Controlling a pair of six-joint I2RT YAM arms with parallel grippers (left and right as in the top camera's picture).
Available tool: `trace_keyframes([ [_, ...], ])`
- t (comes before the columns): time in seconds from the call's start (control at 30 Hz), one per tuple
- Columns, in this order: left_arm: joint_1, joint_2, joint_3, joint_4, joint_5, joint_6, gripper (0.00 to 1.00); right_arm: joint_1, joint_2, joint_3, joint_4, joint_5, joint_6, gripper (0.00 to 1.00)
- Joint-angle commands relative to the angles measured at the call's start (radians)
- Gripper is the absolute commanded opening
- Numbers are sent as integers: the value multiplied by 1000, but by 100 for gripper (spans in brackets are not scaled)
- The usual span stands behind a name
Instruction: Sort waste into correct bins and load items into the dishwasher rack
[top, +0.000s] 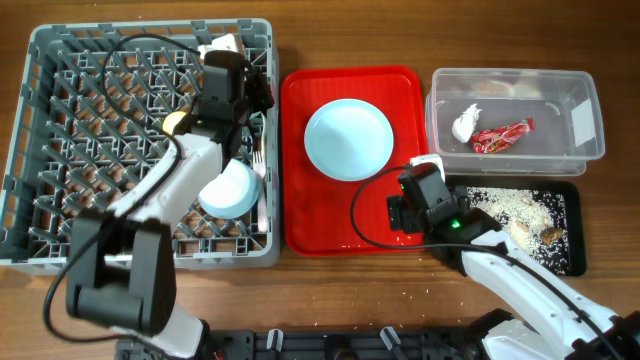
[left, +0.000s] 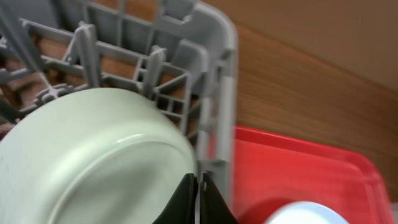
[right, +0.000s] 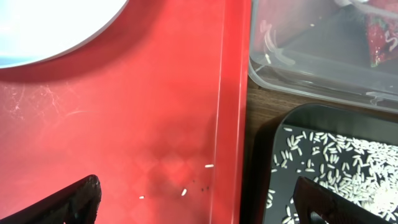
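The grey dishwasher rack (top: 40, 60) is at the left. It holds a mint bowl (top: 230, 188), a yellow cup (top: 174, 122) and a white utensil (top: 260, 165). My left gripper (top: 250, 98) is shut and empty over the rack's right side, its tips (left: 199, 199) beside a mint bowl (left: 93, 162). The light-blue plate (top: 348, 138) lies on the red tray (top: 300, 200). My right gripper (top: 405, 215) is open and empty over that tray's right edge (right: 230, 124). The clear tub (top: 590, 140) holds the red wrapper (top: 502, 135) and white tissue (top: 466, 122). The black tray (top: 575, 260) holds rice scraps (top: 510, 205).
A few rice grains (right: 185, 191) lie on the red tray near its right rim. The black tray (right: 273, 143) and clear tub (right: 311, 81) sit close against that rim. Cables trail from both arms. The rack's wall (left: 217, 62) stands just left of the red tray (left: 298, 168).
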Motion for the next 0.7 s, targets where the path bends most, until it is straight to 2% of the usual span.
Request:
trace_keyframes([
  [0.0, 80, 47, 2, 27, -31, 29, 4, -1, 0, 9, 1, -6, -4, 100],
  [0.13, 219, 39, 2, 3, -31, 29, 4, 0, 0, 9, 1, -6, -4, 100],
  [0.2, 248, -26, 2, 1, -28, 36, 4, -1, 0, 9, 1, -6, -4, 100],
  [0.23, 240, -75, 2, 1, -4, 67, 4, -1, 0, 9, 1, -6, -4, 100],
  [0.33, 180, -227, 2, -8, 3, 77, 15, 0, 0, 9, 1, -6, -4, 100],
  [0.37, 145, -288, 2, -12, 3, 77, 16, 0, 0, 9, 1, -6, -4, 100],
  [0.43, 52, -410, 2, -55, -1, 77, 24, -1, 0, 9, 1, -6, -4, 100],
  [0.5, -25, -500, 2, -190, -119, 76, 23, -1, 0, 9, 1, -6, -4, 100],
  [0.53, -41, -532, 2, -364, -274, 38, 10, -1, 0, 9, 1, -6, -4, 100],
  [0.57, -35, -535, 2, -463, -349, -6, 4, -1, 0, 9, 1, -6, -4, 100],
  [0.6, -3, -534, 2, -600, -386, -66, 4, -1, 0, 9, 1, -6, -4, 100],
  [0.67, 67, -531, 2, -710, -315, -90, 4, -1, 0, 9, 1, -6, -4, 100],
])
